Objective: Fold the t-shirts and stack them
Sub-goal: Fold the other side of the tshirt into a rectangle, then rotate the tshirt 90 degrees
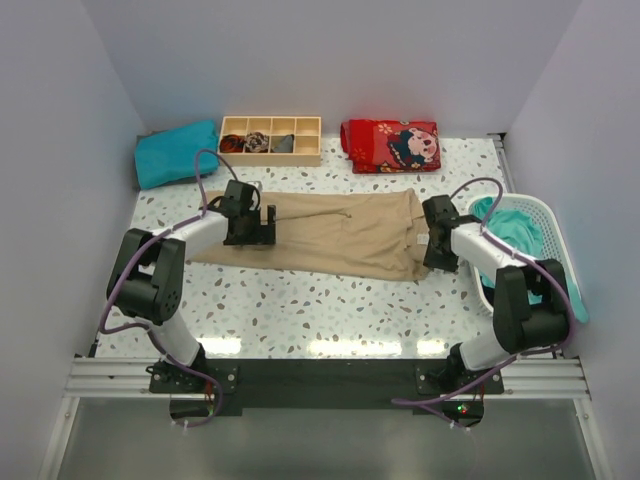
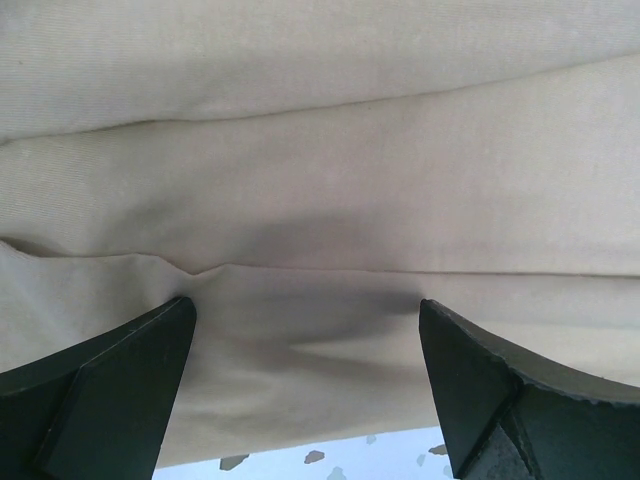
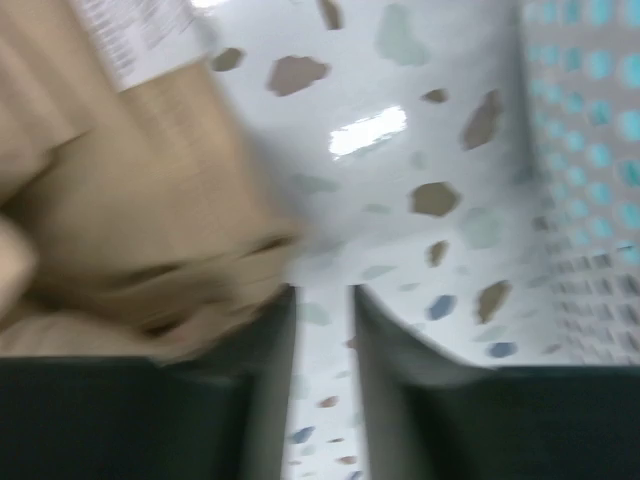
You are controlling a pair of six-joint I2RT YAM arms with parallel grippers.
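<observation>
tan t-shirt (image 1: 340,235) spread flat | left pincer (image 1: 264,228) over its left end | right pincer (image 1: 430,246) at right end

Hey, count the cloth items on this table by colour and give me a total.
Tan: 1, the tan t-shirt spread mid-table.
Teal: 2, a folded teal bundle back left and a teal heap in the white basket; pieces within the heap cannot be told apart.
Red patterned: 1, the red cloth at the back.
Total: at least 7, counting the three rolled cloths in the wooden box
</observation>
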